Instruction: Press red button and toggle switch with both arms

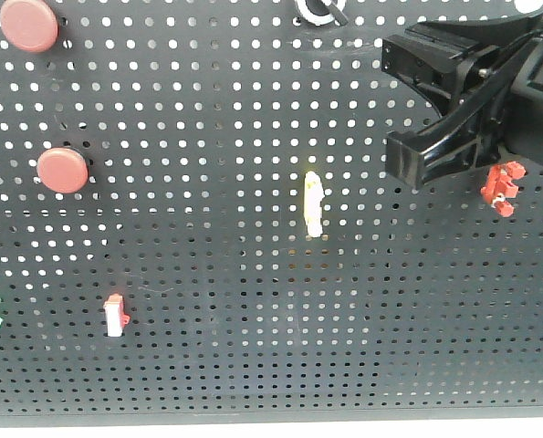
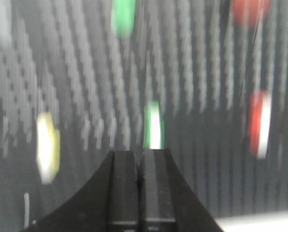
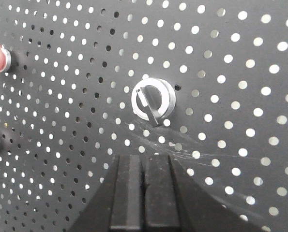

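The right gripper (image 3: 144,164), jaws pressed together, sits low in the frame just below the toggle switch (image 3: 152,99) at centre. The left gripper (image 2: 141,159) is likewise closed before the blurred pegboard (image 2: 85,96).

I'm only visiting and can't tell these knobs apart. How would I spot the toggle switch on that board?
Start with the dark perforated board and look along its top edge, right of the two round red buttons. The toggle switch sits there, straight ahead of the right end effector in its wrist view. It alone is a silver metal ring with a short black lever; its neighbours are coloured plastic.
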Motion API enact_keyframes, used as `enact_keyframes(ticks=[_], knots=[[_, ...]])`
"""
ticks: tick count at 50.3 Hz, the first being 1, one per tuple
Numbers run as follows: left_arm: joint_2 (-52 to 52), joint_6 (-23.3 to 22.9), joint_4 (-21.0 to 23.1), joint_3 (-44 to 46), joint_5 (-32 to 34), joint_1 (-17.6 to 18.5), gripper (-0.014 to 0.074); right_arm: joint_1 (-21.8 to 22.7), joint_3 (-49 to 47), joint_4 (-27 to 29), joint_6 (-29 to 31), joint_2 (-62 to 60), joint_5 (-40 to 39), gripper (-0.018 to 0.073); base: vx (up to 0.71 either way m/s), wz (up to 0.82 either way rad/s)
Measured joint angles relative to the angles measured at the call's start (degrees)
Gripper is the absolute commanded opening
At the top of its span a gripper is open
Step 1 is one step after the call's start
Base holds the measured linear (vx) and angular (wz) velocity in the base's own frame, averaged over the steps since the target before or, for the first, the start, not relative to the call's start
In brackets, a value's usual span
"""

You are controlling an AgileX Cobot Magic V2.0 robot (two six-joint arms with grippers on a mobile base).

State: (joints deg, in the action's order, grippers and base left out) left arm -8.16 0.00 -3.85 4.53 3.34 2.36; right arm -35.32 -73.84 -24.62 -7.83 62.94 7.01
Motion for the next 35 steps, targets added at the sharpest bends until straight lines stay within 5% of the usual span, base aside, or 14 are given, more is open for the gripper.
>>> enact_keyframes(ticks=[8, 18, 35], knots=[[8.3, -0.6, 0.8, -6.0, 1.7, -0.1, 0.0002, 0.0, 0.0, 0.0, 0.0, 0.0, -0.1, 0.0, 0.0, 0.0], [8.8, -0.6, 5.5, -6.1, 0.0, -0.1, 0.0002, 0.0, 0.0, 0.0, 0.0, 0.0, -0.1, 0.0, 0.0, 0.0], [8.8, -0.6, 6.4, -6.1, -0.4, -0.1, 0.0002, 0.0, 0.0, 0.0, 0.0, 0.1, 0.0, 0.0, 0.0, 0.0]])
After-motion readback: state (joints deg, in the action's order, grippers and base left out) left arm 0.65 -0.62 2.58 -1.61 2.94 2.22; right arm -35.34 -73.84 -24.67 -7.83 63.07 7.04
